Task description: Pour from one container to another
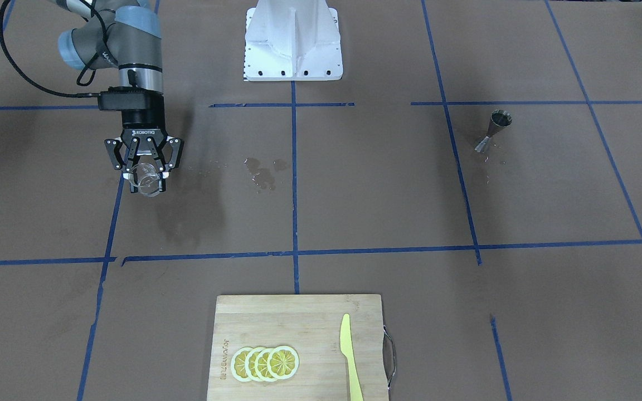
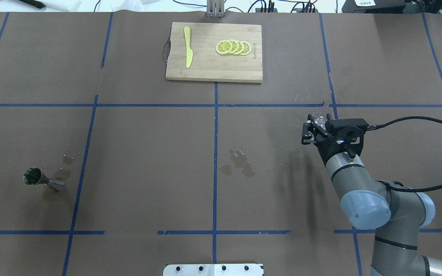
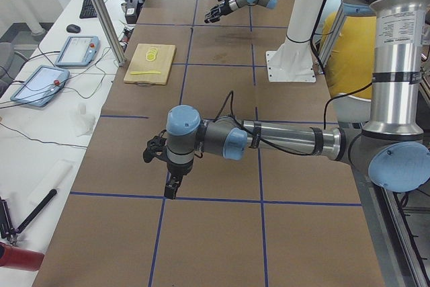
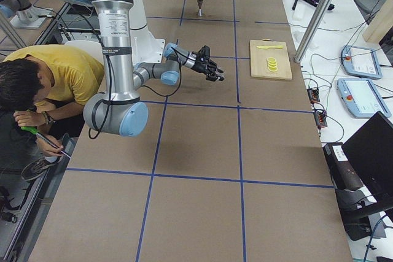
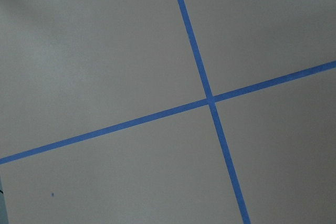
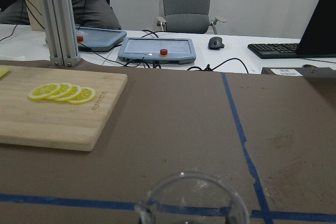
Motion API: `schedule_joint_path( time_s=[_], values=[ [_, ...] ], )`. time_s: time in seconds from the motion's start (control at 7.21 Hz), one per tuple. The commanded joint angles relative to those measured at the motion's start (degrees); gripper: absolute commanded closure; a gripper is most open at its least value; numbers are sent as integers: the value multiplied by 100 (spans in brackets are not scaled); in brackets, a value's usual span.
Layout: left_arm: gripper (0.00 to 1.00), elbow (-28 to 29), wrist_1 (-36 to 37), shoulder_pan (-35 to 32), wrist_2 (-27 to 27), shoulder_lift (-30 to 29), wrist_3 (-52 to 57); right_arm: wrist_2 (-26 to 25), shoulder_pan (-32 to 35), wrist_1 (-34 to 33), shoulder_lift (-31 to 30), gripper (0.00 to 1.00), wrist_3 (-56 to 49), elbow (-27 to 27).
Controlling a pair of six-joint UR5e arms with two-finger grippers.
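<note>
The clear glass cup (image 1: 147, 182) hangs above the table between the fingers of my right gripper (image 1: 144, 170), which is shut on it. From overhead the cup (image 2: 319, 119) shows just past the right gripper (image 2: 315, 126), near a blue tape crossing. Its rim (image 6: 191, 199) fills the bottom of the right wrist view. The steel jigger (image 1: 494, 131) stands upright and alone far across the table (image 2: 38, 179), with wet spots around it. My left gripper (image 3: 172, 183) shows only in the exterior left view, low over bare table; I cannot tell whether it is open or shut.
A wooden cutting board (image 2: 213, 71) with lemon slices (image 2: 233, 47) and a yellow knife (image 2: 187, 51) lies at the far middle edge. Spilled drops (image 2: 238, 163) mark the table centre. The white robot base (image 1: 293, 42) stands midway along the table's near edge. A person (image 4: 55, 84) crouches beside it.
</note>
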Motion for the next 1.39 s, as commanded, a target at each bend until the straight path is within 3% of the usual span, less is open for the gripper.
schedule_joint_path(
  time_s=[0.0,0.69,1.25],
  values=[
    [0,-30,-18,0,-8,1,-11,-97,-29,935,-857,100,26,-70],
    [0,-30,-44,0,-17,1,6,-404,-617,985,-1352,100,677,-264],
    [0,-21,-53,0,-8,10,15,-746,-987,1468,-1380,100,1029,-616]
  ],
)
